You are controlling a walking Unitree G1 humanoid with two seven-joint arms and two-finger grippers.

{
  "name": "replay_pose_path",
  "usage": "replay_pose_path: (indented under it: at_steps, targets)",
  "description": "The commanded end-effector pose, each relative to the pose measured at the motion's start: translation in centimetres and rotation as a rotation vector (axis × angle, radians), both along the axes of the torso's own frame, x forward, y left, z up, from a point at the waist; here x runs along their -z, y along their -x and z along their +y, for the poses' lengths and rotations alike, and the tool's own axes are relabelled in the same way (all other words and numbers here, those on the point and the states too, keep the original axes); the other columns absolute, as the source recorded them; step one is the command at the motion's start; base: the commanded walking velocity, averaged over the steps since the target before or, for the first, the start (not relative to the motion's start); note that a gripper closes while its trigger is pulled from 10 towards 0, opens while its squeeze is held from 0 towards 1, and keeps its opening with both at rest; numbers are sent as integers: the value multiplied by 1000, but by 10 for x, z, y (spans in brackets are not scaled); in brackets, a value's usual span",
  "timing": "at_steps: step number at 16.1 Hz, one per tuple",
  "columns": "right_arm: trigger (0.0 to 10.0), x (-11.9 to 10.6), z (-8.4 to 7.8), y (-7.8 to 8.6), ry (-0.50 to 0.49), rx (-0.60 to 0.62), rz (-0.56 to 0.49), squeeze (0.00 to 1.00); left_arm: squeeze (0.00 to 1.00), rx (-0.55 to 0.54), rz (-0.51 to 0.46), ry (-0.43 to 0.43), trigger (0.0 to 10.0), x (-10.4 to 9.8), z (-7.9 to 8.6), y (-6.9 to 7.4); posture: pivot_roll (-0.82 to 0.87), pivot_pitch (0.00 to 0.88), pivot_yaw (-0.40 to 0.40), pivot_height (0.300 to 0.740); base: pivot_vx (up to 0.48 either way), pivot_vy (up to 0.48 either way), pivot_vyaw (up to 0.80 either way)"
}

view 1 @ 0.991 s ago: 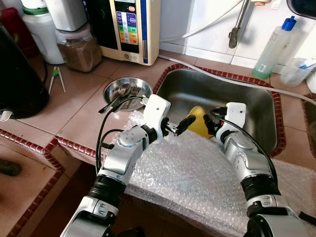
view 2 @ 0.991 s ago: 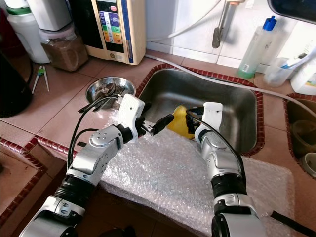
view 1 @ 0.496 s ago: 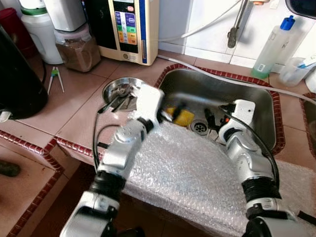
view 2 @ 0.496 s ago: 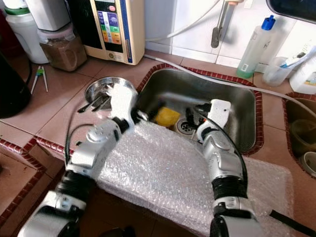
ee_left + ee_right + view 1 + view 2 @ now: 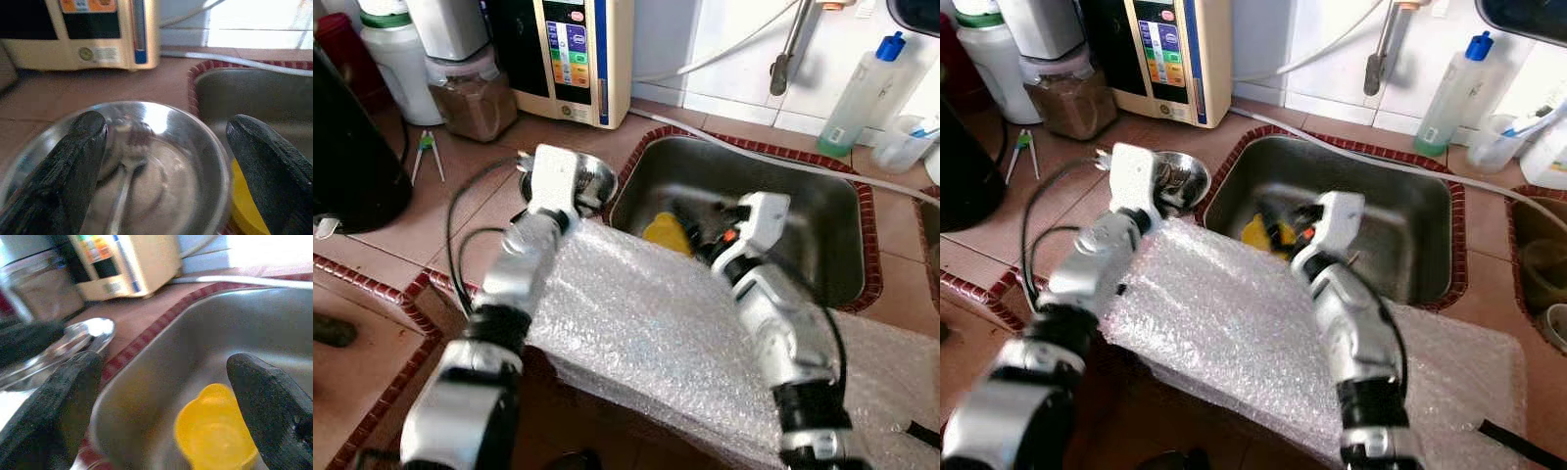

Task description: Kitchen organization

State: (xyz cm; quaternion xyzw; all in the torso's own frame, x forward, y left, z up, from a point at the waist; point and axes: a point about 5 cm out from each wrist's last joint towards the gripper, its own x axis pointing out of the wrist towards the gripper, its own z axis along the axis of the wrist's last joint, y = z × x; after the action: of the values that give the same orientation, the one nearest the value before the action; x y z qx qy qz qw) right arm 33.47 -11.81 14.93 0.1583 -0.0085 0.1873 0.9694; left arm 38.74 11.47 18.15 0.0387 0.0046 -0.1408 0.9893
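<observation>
A steel bowl [image 5: 594,181] holding cutlery [image 5: 124,166] stands on the tiled counter just left of the sink [image 5: 803,211]. My left gripper [image 5: 166,127] hovers close over the bowl, open, with the bowl's inside showing between its fingers [image 5: 73,166]. A yellow cup [image 5: 666,233] lies at the sink's left end. My right gripper [image 5: 164,372] reaches into the sink from the right, open and just short of the yellow cup [image 5: 215,431]. Nothing is held by either one.
Bubble wrap [image 5: 656,333] covers the counter's front edge under both arms. A cream appliance [image 5: 573,54], a jar of brown grains [image 5: 470,93] and a black vessel [image 5: 352,147] stand behind and left. A tap [image 5: 786,49] and bottle [image 5: 862,93] are beyond the sink.
My left gripper has swung left, from the yellow cup in the sink to over the steel bowl. The right gripper moved left towards the cup, which now lies further left.
</observation>
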Motion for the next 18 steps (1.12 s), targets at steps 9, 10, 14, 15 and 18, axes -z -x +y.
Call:
replay_pose_path:
  at_steps: [9, 10, 14, 15, 18]
  targets:
    - [10000, -5, 15, 16, 9, -114, -20, 0, 0, -42, 243, 0, 10000, 25, 13, -8, -45, 98, 43, 740, 0, 0, 0]
    - [10000, -6, 18, 19, 10, -146, -28, 0, 0, -45, 252, 0, 10000, 27, 15, -8, -45, 99, 43, 740, 0, 0, 0]
    - [10000, -12, 25, 25, 3, -223, -51, 0, 0, -68, 303, 34, 0, 33, 21, -8, -45, 99, 44, 740, 0, 0, 0]
    - [10000, -12, 25, 25, 13, -224, -54, 0, 0, -72, 312, 40, 0, 33, 22, -8, -44, 100, 44, 740, 0, 0, 0]
    - [10000, -12, 23, 26, 21, -226, -52, 0, 0, -96, 322, 52, 0, 33, 26, -9, -44, 99, 44, 740, 0, 0, 0]
